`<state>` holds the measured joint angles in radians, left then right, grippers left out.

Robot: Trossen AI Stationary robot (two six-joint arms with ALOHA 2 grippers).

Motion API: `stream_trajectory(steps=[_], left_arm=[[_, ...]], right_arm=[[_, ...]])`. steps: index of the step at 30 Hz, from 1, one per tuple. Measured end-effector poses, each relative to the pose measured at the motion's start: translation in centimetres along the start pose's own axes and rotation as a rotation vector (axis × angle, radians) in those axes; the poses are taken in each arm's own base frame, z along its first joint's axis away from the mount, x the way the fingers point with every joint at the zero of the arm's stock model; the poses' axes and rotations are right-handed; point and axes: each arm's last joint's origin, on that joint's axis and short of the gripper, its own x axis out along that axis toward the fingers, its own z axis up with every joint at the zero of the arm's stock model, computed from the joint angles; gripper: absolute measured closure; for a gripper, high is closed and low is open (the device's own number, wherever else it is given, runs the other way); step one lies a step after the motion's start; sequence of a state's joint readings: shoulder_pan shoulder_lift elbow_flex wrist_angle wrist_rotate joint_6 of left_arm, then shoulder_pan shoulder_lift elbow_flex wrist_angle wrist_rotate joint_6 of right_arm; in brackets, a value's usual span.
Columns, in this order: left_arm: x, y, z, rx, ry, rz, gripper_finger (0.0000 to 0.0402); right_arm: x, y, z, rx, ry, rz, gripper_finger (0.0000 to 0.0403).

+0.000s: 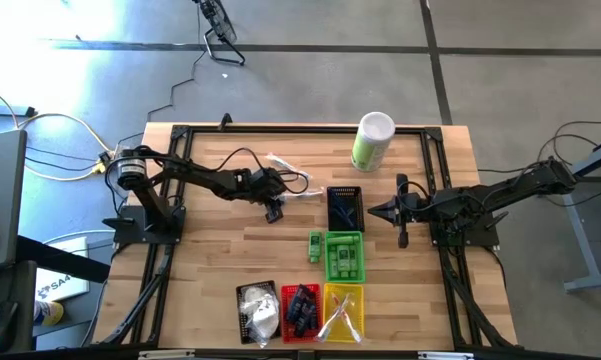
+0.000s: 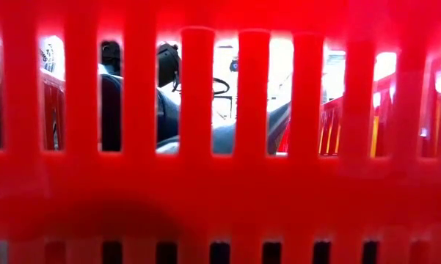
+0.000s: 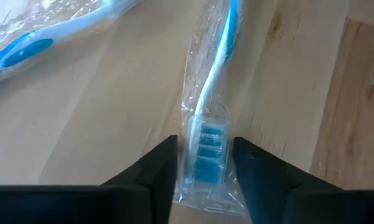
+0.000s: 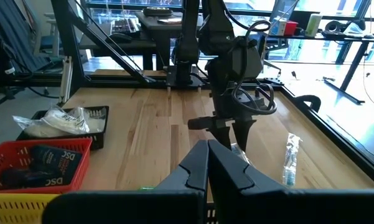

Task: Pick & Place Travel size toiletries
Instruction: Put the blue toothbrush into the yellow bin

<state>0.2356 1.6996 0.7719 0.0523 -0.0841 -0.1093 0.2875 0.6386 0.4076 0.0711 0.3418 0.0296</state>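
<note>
Left gripper (image 3: 204, 168): part open, fingers astride the clear-wrapped toothbrush's (image 3: 206, 134) head on the bench (image 3: 112, 124).
Right gripper (image 4: 208, 163): closed, empty, hovering.

We see a tall green-and-white canister (image 1: 372, 141) standing upright near the far edge of the wooden table (image 1: 210, 255), right of its middle. A dark blue basket (image 1: 345, 208) sits toward the table's centre, and a green basket (image 1: 344, 256) lies just nearer than it. Along the near edge three baskets stand side by side, touching: a black basket (image 1: 257, 312), a red basket (image 1: 300, 311) and a yellow basket (image 1: 343, 311). In the low view the red basket's slatted wall (image 2: 220, 110) fills nearly everything. Cables (image 1: 55, 140) trail over the grey floor (image 1: 310, 90) past the table's left corner.
</note>
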Motion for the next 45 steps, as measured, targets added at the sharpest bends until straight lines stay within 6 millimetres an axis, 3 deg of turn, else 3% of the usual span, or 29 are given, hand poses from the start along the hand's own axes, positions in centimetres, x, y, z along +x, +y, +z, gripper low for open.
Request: stream_trajectory(steps=[10, 22, 28, 34, 45], left_arm=[[0.0, 0.0, 0.0, 0.0, -0.002, -0.003, 0.0318], [-1.2, 0.1, -0.3, -0.019, 0.066, -0.022, 0.0319], [-3.7, 0.2, 0.3, -0.023, 0.044, -0.025, 0.0319], [-7.4, 0.4, 1.5, -0.022, -0.055, -0.033, 0.0319], [-14.0, 0.3, 3.2, -0.017, -0.303, -0.207, 0.0319]], right_arm=[[0.0, 0.0, 0.0, 0.0, 0.001, 0.0, 0.0401], [0.0, 0.0, 0.0, -0.001, 0.004, 0.0, 0.0401], [0.0, 0.0, -0.1, -0.002, 0.007, 0.0, 0.0401], [0.0, 0.0, -0.1, -0.002, 0.007, 0.004, 0.0401], [0.1, 0.1, -0.1, 0.007, 0.013, 0.005, 0.0401]])
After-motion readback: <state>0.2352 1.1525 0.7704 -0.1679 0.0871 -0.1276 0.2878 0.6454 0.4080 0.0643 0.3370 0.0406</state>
